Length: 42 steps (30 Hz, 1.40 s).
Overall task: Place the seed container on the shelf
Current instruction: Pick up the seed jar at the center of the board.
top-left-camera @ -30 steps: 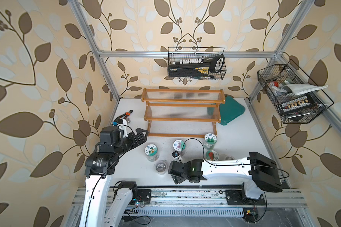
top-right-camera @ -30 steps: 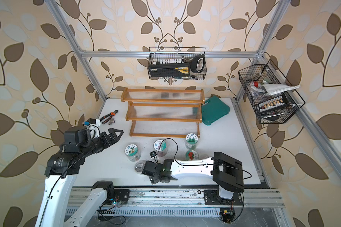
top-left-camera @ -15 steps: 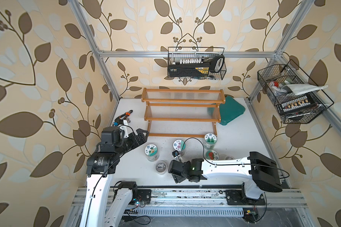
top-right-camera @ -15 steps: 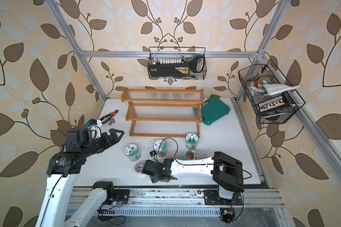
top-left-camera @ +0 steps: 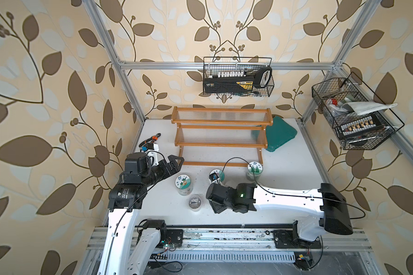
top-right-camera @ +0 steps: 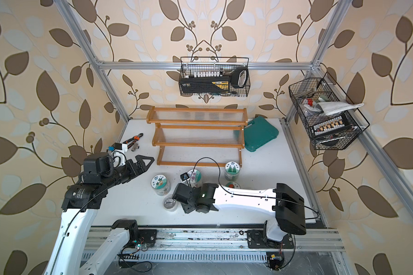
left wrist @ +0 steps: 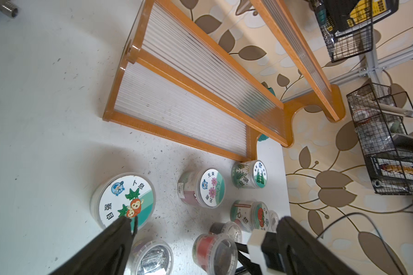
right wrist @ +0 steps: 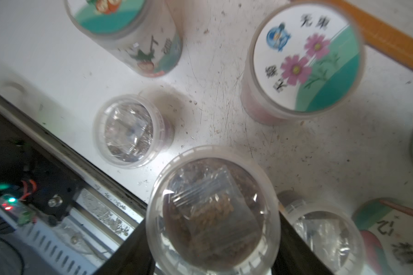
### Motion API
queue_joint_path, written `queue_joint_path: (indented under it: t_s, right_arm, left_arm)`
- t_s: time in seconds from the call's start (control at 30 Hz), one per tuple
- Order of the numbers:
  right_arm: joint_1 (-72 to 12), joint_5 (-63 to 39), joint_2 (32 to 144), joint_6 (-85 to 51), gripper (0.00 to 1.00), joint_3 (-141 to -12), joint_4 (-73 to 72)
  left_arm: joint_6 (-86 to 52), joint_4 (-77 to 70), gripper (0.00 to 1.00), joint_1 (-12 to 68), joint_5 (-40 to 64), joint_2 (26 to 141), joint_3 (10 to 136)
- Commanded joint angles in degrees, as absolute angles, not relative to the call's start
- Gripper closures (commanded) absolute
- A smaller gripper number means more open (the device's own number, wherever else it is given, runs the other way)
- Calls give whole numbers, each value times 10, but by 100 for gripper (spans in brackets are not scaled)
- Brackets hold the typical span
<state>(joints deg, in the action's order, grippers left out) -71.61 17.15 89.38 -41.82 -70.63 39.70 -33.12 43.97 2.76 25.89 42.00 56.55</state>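
A clear-lidded seed jar (right wrist: 212, 209) is held near the white table's (top-left-camera: 284, 166) front, well short of the wooden shelf (top-left-camera: 221, 135), between the right gripper's (right wrist: 212, 238) fingers (right wrist: 129, 252) (whether they have lifted it, I cannot tell). The left gripper (top-left-camera: 175, 164) is spread apart.

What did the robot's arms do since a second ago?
The right gripper squeezed inward around the clear-lidded seed container and gripped it; I can't tell if it was lifted. The left gripper, wide open, crept slightly toward the shelf. The other jars and the shelf stayed put.
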Motion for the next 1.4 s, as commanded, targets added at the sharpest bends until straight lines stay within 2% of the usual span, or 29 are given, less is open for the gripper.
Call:
queue_joint_path:
  t_s: [0.0,0.1,0.4,0.67,0.8,1.13,1.37]
  right_arm:
    - [-686,172,840,-384,46,-737,446]
    - [-656,163,798,-364,47,-755,467]
    - [-560,113,741,-313,48,-834,544]
    - [-512,68,736,-293,49,-883,604]
    - [-507,57,743,-287,49,-896,619]
    - [-498,38,747,-280,49,-903,628]
    - [-492,29,747,-277,49,-896,624]
  left_arm:
    - [-327,357,1,40,304,426,557]
    - [-322,317,2,80,292,445,554]
    - [-229,168,2,277,223,527,538]
    - [-90,-11,2,368,243,563,464]
    - [7,-46,2,428,221,599,461]
    - [47,-144,2,448,276,661,466]
    - [61,-154,2,458,310,686,492]
